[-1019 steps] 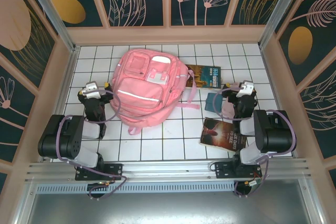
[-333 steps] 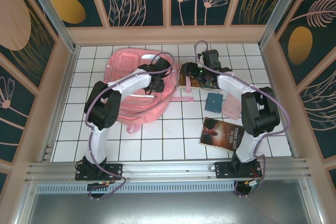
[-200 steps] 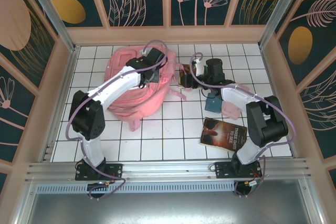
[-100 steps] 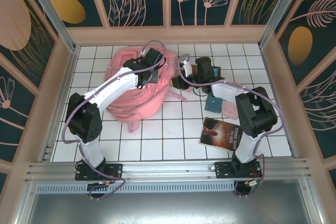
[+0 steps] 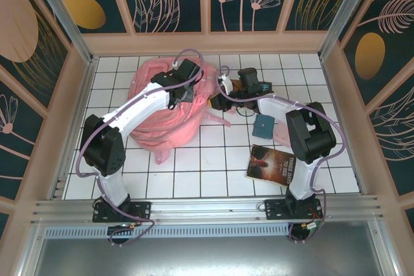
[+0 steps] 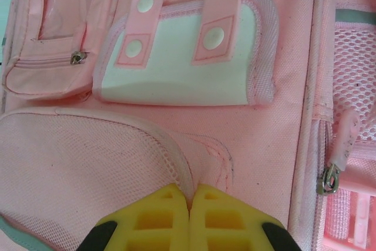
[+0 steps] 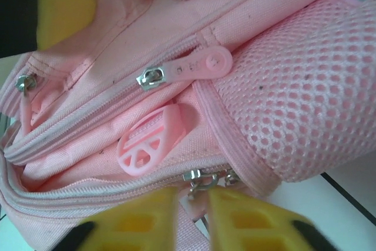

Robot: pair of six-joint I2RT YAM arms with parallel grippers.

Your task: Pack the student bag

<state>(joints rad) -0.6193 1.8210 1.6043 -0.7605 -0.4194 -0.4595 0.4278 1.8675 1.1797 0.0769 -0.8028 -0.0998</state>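
The pink student bag (image 5: 165,111) lies bunched up at the table's back left. My left gripper (image 5: 191,97) is over its upper front, shut (image 6: 189,197) on a pinched fold at the mesh pocket's edge; the bag's white flap (image 6: 182,69) lies just beyond. My right gripper (image 5: 217,93) is at the bag's right side. In the right wrist view its fingers (image 7: 229,221) stand close on either side of a pink zipper pull (image 7: 198,199) under a metal slider (image 7: 202,177), next to the mesh side pocket (image 7: 305,86). One left finger (image 7: 61,7) shows at top left.
A dark book (image 5: 262,88) lies partly under the right arm. A small blue item (image 5: 263,126) and a pale pink item (image 5: 283,135) lie right of the bag. Another book (image 5: 275,165) lies nearer the front right. Wooden walls ring the white tiled table (image 5: 213,166).
The right gripper moved left to the bag's side and its fingers are closing round the zipper pull. The left gripper moved right and closed on the bag. Earlier, both arms were parked near the front.
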